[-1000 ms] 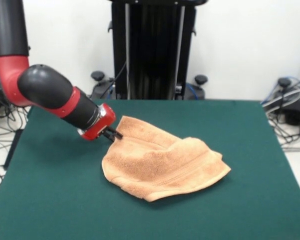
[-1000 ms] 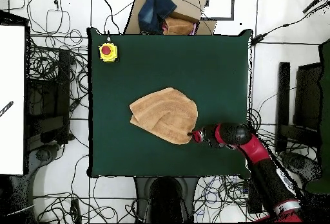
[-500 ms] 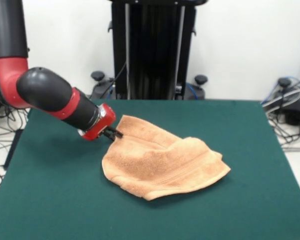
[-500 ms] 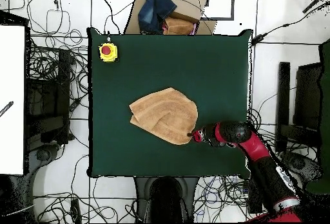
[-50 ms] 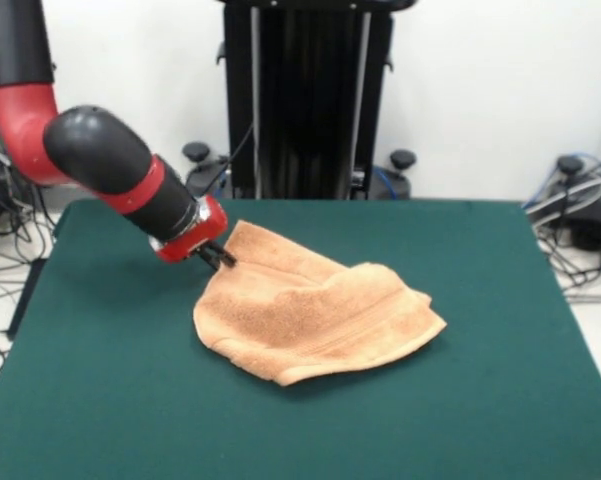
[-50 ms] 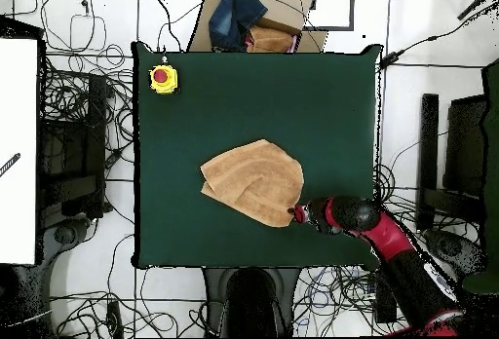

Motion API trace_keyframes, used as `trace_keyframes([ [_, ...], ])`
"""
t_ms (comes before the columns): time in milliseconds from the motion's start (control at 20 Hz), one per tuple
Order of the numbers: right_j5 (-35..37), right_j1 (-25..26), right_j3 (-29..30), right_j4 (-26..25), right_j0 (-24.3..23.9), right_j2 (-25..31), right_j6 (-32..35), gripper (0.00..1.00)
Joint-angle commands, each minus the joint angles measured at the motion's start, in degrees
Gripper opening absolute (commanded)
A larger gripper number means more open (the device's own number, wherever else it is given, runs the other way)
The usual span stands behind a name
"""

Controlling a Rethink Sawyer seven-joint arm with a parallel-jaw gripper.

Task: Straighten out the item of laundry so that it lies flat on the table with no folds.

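One corner of the towel [image 5: 310, 315] was all the gripper [image 5: 218, 257] had: its dark fingers were pinched on the towel's far-left tip in the front view, where the cloth rose slightly off the tabletop [image 5: 500, 300] toward the red wrist. From that pinch the rest of the towel ran away to the right and toward the near side, ending in a rounded point at the right, so its long axis lay roughly along the line from the fingers to that far end. A fold crossed the middle, with one layer doubled over another, and the near edge curled under. In the overhead view the same hold showed at the towel's [image 6: 255, 181] lower right corner, with the gripper [image 6: 297, 214] just beside it and the cloth fanning up and left over the middle of the tabletop [image 6: 331, 92]. Judging by this, a pull directly away from the towel's body, along that axis, looked the likeliest way to draw the fold out.
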Motion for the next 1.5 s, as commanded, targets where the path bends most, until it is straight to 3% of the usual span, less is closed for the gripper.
trace_keyframes([
  [50, -7.46, -7.53, 6.76, 2.16, 4.00, -10.24, 22.90, 0.00],
  [350, -5.47, -12.33, 8.33, 5.04, 6.97, -13.75, 23.48, 0.00],
  [600, -16.04, -21.19, 14.99, 3.90, 10.36, -16.22, 28.79, 0.00],
  [750, -19.63, -16.19, 13.26, 4.61, 10.32, -15.39, 28.22, 0.00],
  [900, -21.19, -16.89, 14.09, 5.68, 11.77, -16.29, 28.98, 0.00],
  [1050, -21.08, -12.69, 11.49, 7.00, 11.68, -15.64, 26.86, 0.00],
  [1150, -24.71, -15.63, 13.29, 6.80, 13.31, -17.45, 28.65, 0.00],
  [1250, -21.43, -9.59, 9.37, 8.25, 11.23, -15.04, 24.22, 0.00],
  [1400, -24.37, -12.21, 11.08, 8.48, 12.91, -17.28, 26.01, 0.00],
  [1500, -20.49, -8.45, 7.92, 8.99, 11.15, -14.54, 21.25, 0.00],
])
